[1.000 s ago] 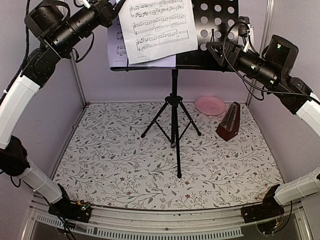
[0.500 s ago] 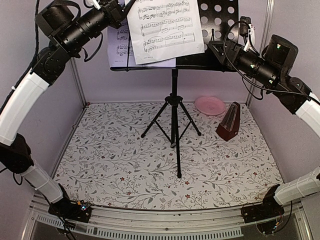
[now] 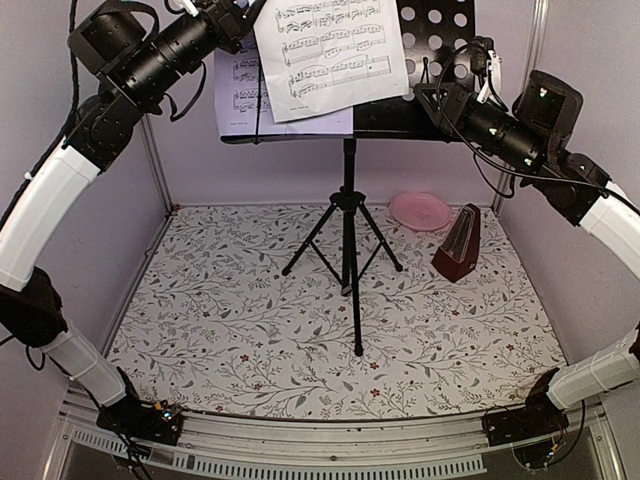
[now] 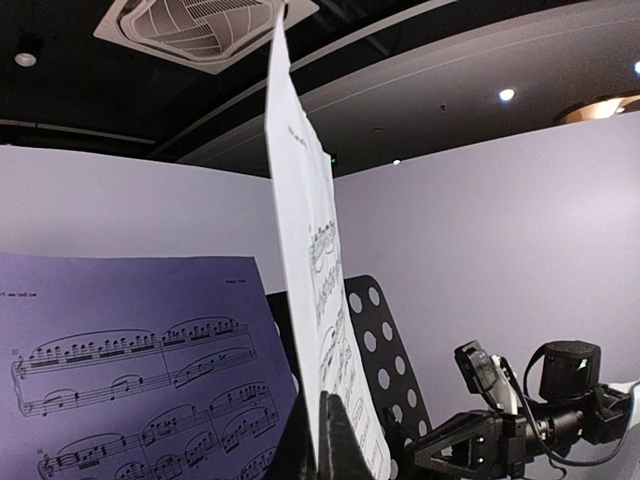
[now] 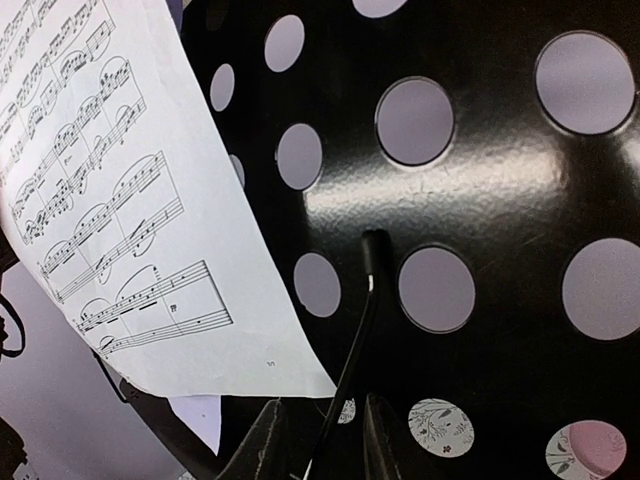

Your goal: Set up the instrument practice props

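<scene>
The black perforated music stand desk [image 3: 438,40] stands on tripod legs [image 3: 349,240] at the back centre. One white sheet-music page [image 3: 332,55] hangs in front of the desk, with my left gripper [image 3: 246,14] shut on its left edge; in the left wrist view that page [image 4: 305,250] is edge-on, pinched at my left gripper [image 4: 322,415]. A second page [image 3: 238,95] leans on the desk's left half. My right gripper [image 5: 325,430] is open at the desk's right part [image 5: 480,200], its fingers either side of a thin black wire page holder [image 5: 358,320]. The dark red-brown metronome [image 3: 458,243] stands on the table at right.
A pink round plate [image 3: 420,211] lies behind the metronome near the back wall. The flower-patterned table [image 3: 250,330] is boxed in by lilac walls with metal corner posts [image 3: 152,160]. The stand's front leg reaches toward mid-table.
The left gripper has carried the held page a little right across the desk. The right gripper's jaws have narrowed around the wire holder, and that arm has edged left.
</scene>
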